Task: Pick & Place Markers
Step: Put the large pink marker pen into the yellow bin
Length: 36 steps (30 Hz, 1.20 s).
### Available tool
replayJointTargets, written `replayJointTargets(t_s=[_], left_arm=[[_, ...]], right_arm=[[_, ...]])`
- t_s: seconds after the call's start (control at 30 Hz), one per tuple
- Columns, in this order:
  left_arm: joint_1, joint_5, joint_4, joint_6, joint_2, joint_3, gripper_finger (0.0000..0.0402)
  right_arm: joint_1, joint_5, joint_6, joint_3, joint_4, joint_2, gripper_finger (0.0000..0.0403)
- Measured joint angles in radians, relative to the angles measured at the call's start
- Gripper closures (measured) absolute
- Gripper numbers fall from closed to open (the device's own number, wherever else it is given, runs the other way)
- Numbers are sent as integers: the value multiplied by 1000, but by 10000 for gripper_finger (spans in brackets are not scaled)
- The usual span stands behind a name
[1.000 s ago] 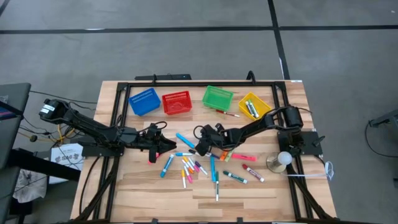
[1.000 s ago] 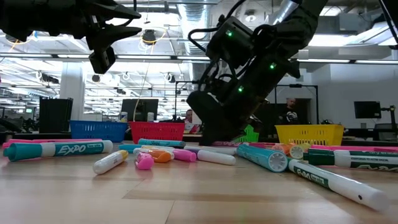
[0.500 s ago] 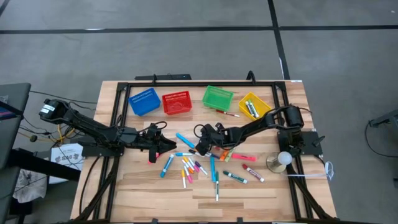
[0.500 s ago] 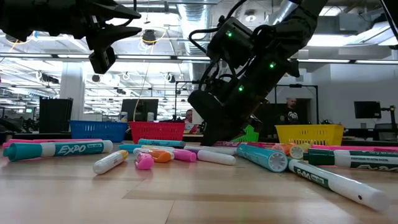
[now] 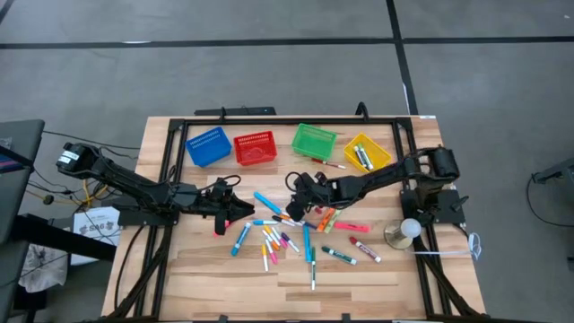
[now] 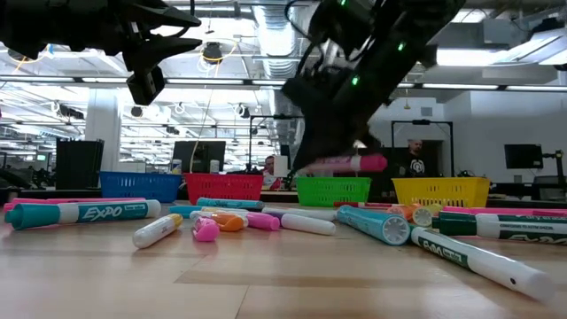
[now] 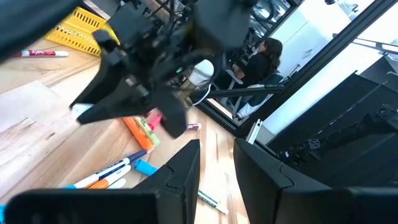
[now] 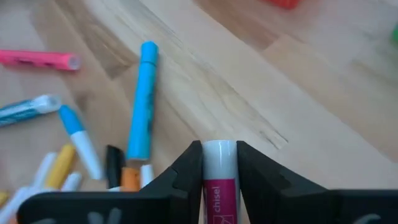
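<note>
Many markers (image 5: 280,235) in blue, pink, orange and green lie scattered on the wooden table's middle (image 6: 221,221). Above them my right gripper (image 5: 296,206) (image 6: 330,158) is shut on a pink-and-white marker (image 6: 354,164) (image 8: 219,180). Over the table's left part my left gripper (image 5: 235,208) (image 7: 217,168) stands level and open, nothing between its fingers. Along the far edge stand the blue (image 5: 207,146), red (image 5: 255,148), green (image 5: 314,140) and yellow (image 5: 366,153) baskets; the yellow one holds markers. My right gripper pinches the pink-and-white marker's body (image 8: 219,186) between its two fingers, which come slanting down from the table's right. The marker's white end (image 8: 219,152) sticks out past the fingertips. It hangs about level, its pink end (image 6: 376,162) free, lifted clear of the table.
One thin marker (image 5: 334,164) lies on the table just in front of the green basket. A white ball on a round stand (image 5: 405,231) sits at the table's right. Black rails (image 5: 287,119) frame the table. A person (image 6: 415,155) shows in the room behind.
My right gripper has gone up from the marker pile, taking the pink-and-white marker with it; the marker now hangs clear of the table, about level with the baskets' rims in the low view.
</note>
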Motion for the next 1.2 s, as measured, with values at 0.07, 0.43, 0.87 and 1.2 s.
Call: replayJointTargets(t_s=[0.07,0.43,0.87,1.2], left_arm=[[0,0,0,0,0,0,305],[0,0,0,0,0,0,305],[0,0,0,0,0,0,305],[0,0,0,0,0,0,305]], right_arm=[[-3,4,0,0,-37,-29,324],[-45,12,-1,1,-109,-224,323],[-115,14,-52,1,-279,-413,322],[-211,36,-72,2,-536,-510,321]])
